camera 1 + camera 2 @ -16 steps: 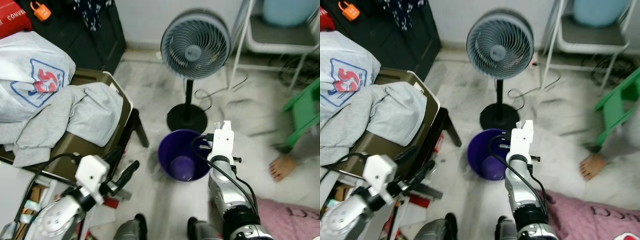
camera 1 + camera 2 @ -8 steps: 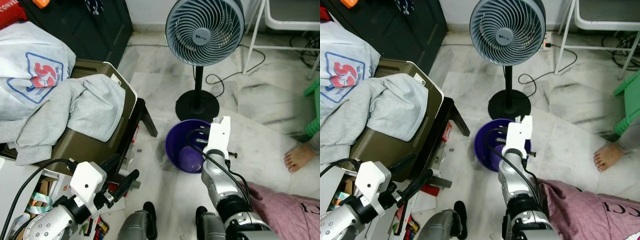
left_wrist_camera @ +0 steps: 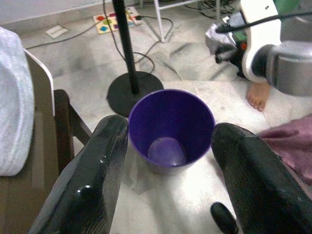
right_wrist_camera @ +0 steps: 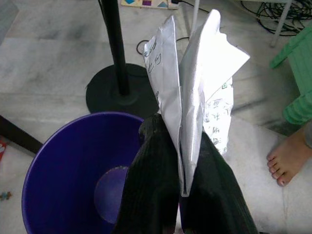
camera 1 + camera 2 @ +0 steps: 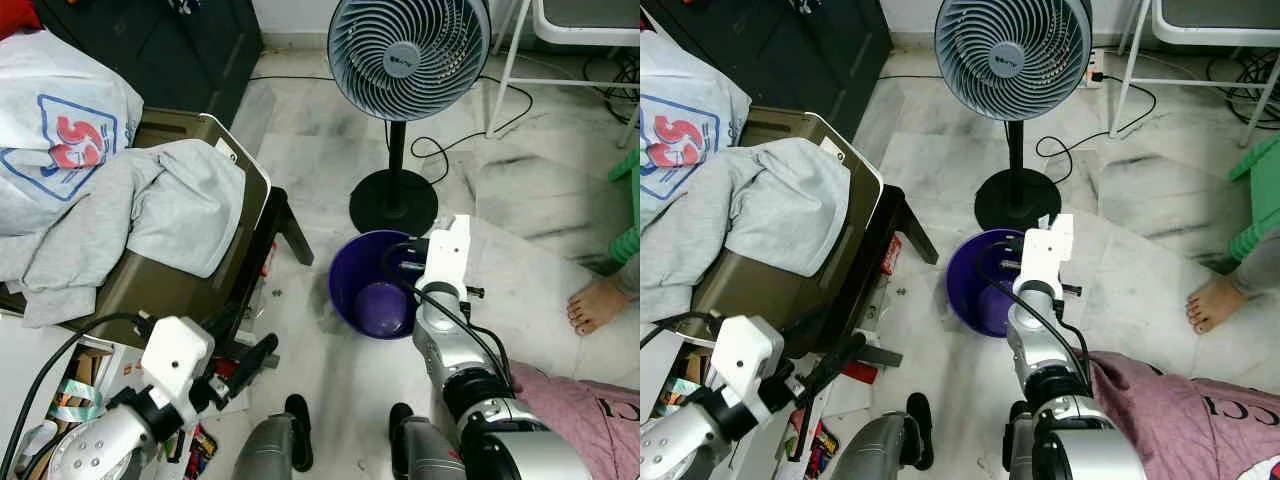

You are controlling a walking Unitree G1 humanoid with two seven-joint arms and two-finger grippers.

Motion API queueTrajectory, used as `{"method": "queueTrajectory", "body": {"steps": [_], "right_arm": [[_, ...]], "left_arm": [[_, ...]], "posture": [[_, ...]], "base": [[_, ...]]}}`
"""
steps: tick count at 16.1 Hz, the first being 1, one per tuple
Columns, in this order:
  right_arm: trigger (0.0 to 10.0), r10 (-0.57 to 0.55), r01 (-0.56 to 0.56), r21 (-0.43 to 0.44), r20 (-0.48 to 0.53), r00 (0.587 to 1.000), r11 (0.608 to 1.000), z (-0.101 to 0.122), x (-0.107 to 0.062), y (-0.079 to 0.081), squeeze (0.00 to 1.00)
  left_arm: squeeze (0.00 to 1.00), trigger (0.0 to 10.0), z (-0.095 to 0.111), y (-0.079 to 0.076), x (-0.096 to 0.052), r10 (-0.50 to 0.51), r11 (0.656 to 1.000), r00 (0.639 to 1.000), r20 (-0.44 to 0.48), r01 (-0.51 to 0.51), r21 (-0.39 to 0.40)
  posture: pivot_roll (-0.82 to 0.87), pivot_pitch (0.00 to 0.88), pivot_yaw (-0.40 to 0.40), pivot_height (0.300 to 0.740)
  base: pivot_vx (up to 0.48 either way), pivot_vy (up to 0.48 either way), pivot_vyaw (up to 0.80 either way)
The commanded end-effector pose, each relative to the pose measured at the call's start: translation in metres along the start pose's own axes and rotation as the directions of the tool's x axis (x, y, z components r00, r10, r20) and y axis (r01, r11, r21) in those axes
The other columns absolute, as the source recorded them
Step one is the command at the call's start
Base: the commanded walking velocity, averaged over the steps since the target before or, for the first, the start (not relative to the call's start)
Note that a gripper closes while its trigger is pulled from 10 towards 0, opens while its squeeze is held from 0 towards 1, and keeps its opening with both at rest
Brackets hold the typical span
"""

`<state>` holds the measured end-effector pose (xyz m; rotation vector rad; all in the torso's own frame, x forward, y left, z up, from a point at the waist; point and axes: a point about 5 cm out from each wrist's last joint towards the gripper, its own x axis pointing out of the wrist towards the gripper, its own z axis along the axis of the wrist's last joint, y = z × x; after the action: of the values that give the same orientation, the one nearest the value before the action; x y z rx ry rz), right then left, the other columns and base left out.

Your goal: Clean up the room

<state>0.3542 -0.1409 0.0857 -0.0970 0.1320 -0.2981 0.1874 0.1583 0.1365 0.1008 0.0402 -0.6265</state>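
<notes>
Pinching a crumpled white paper point(image 4: 195, 87) in the right gripper point(image 4: 180, 161), just above the purple bin point(image 5: 350, 290) — not yet dropped. Holding the left gripper point(image 3: 165, 161) wide and empty. Leaving grey clothes point(image 5: 150, 205) heaped on the chair — much tidying apparently remaining.

Bucket point(image 5: 372, 298) on floor point(image 5: 520, 200), directly in front of fan point(image 5: 408, 60) base. Chair point(image 5: 190, 290) with clothes point(image 5: 120, 215) piled on it to bucket's left. Person's foot point(image 5: 597, 305) right. Blanket point(image 5: 590, 420) near right.
</notes>
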Motion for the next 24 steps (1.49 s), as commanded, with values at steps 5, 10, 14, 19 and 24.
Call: {"method": "queueTrajectory", "body": {"steps": [5, 10, 14, 19, 24], "right_arm": [[10.0, 0.082, -0.083, 0.067, 0.014, 0.997, 0.994, 0.009, 0.001, 0.017, 0.0], [10.0, 0.207, -0.207, 0.104, 0.017, 0.978, 0.973, 0.014, -0.01, 0.05, 0.0], [10.0, 0.217, -0.217, 0.108, 0.011, 0.976, 0.97, 0.01, -0.013, 0.052, 1.0], [10.0, 0.192, -0.192, 0.086, 0.004, 0.981, 0.978, 0.008, -0.009, 0.043, 1.0], [10.0, 0.252, -0.256, 0.119, 0.049, 0.966, 0.959, 0.014, -0.009, 0.045, 1.0]], "left_arm": [[0.0, 10.0, -0.004, 0.004, -0.002, 0.033, 0.999, 0.999, -0.033, -0.033, 0.0], [0.0, 10.0, -0.004, 0.004, 0.0, 0.039, 0.999, 0.999, -0.034, -0.039, 0.003], [0.0, 10.0, -0.004, 0.003, 0.0, 0.043, 0.999, 0.998, -0.035, -0.043, 0.001], [0.0, 10.0, -0.005, 0.003, 0.001, 0.041, 0.999, 0.998, -0.038, -0.041, -0.001], [0.0, 10.0, -0.004, 0.003, 0.017, 0.04, 0.999, 0.999, 0.005, -0.04, -0.028]], "posture": [[0.27, 0.395, 0.206, 0.74], [0.27, 0.395, 0.202, 0.74], [0.27, 0.397, 0.197, 0.74], [0.27, 0.398, 0.196, 0.74], [0.21, 0.349, 0.166, 0.74]], "base": [[0.0, 0.0, 0.0], [0.0, 0.0, 0.0], [0.0, 0.0, 0.0], [0.0, 0.0, 0.0], [0.0, 0.0, 0.0]]}}
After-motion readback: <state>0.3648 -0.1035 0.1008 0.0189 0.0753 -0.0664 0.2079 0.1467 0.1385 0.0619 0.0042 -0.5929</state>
